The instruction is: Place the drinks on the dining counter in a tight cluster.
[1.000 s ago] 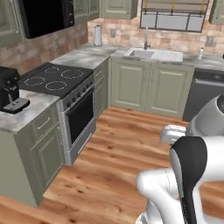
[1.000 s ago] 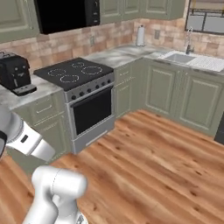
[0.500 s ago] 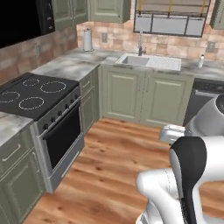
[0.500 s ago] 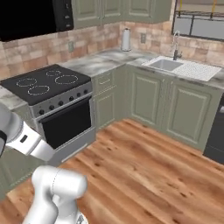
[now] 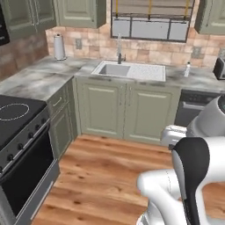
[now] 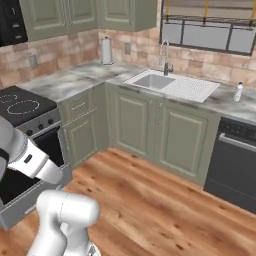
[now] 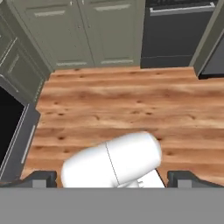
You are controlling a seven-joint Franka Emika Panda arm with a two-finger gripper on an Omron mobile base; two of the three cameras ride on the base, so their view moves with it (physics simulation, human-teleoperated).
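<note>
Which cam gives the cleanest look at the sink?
The right base view: the sink sits nearer and shows its basin, drainboard and faucet from an angle. The left base view shows the sink square-on but farther back, basin flatter. The hand view looks down at the wood floor and lower cabinet doors.

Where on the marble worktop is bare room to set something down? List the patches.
Bare: the worktop between paper towel roll and stove, and between sink and small bottle. Crowded at the faucet behind the sink.
</note>
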